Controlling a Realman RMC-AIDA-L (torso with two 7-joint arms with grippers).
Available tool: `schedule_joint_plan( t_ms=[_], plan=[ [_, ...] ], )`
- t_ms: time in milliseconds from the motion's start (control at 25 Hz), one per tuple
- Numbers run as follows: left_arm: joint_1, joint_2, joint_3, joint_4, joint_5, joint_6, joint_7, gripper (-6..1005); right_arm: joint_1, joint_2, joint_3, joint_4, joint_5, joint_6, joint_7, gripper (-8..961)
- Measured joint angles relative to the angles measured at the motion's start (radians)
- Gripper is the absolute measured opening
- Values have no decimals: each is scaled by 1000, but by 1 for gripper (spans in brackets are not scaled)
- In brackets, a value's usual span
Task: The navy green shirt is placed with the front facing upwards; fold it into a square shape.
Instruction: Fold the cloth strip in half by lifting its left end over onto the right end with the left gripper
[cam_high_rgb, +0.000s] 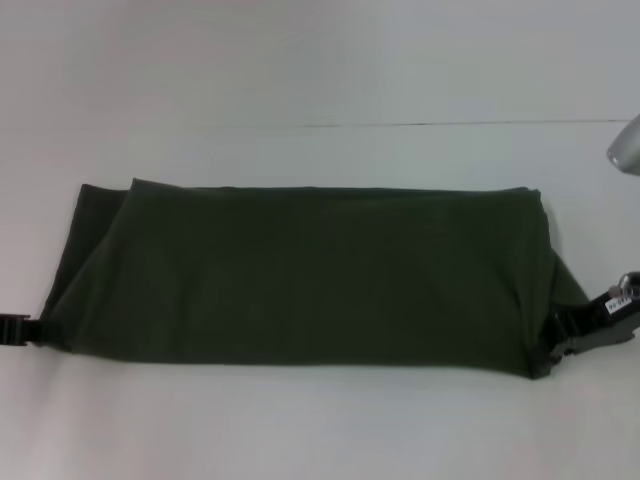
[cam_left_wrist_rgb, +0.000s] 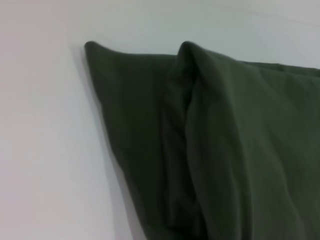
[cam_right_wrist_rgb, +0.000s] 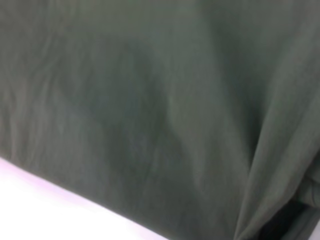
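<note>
Both end effectors, left (cam_high_rgb: 22, 330) and right (cam_high_rgb: 575, 335), grip the folded shirt's (cam_high_rgb: 300, 270) near corners.

Soft, even light falls from above on the white table (cam_high_rgb: 320, 430), which reads pale and slightly washed out, with no hard glare. The navy green shirt (cam_high_rgb: 300, 275) looks very dark and flat, its folds barely separated, and it throws only a thin, faint shadow along its near edge. The head view is mildly hazy. The left wrist view is soft, with a dim crease between two layers. The right wrist view is heavily blurred, cloth filling it.
</note>
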Motion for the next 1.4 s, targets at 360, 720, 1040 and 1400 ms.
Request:
schedule_joint_plan(
  t_ms=[360,720,1040,1400],
  plan=[
    [33,3,-39,59,64,115,-15,45,-13,3,-49,0,-2,-41,-5,70],
    [53,3,-74,80,65,162,-13,45,-12,-3,-49,-7,0,-53,-10,111],
    [43,3,-70,75,65,154,-15,44,-20,-10,-24,-77,6,-122,3,147],
    [38,7,-73,76,65,154,-17,44,-28,-51,85,-201,7,-253,4,302]
  ],
)
